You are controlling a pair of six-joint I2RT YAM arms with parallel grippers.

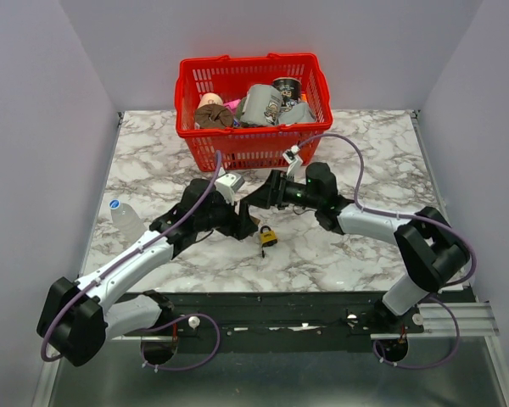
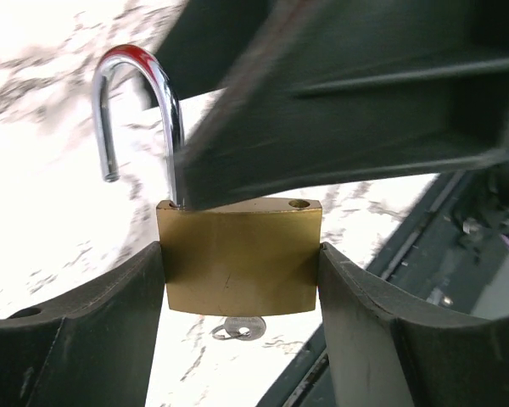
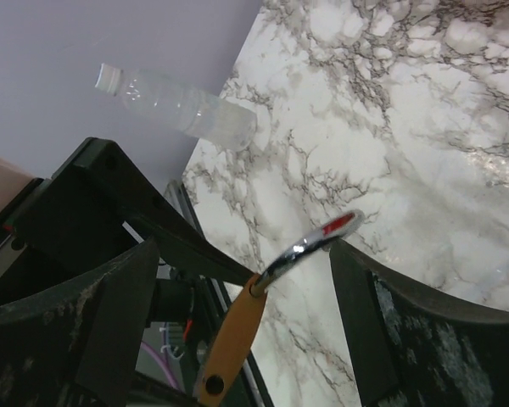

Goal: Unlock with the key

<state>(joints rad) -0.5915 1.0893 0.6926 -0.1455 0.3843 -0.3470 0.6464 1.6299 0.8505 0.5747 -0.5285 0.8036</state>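
Holding brass padlock (image 2: 237,254), your left gripper (image 2: 239,275) squeezes its sides. Key (image 2: 237,328) sticks out at padlock's 6 o'clock. Your right gripper (image 3: 242,254) gapes wide, popped-out shackle (image 3: 310,242) inside gap.

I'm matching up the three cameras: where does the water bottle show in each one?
Top external: water bottle at the marble table's left edge.
Left wrist: not in it.
Right wrist: water bottle upper left, by the wall.
Shared landmark: the marble table, seen in all three.
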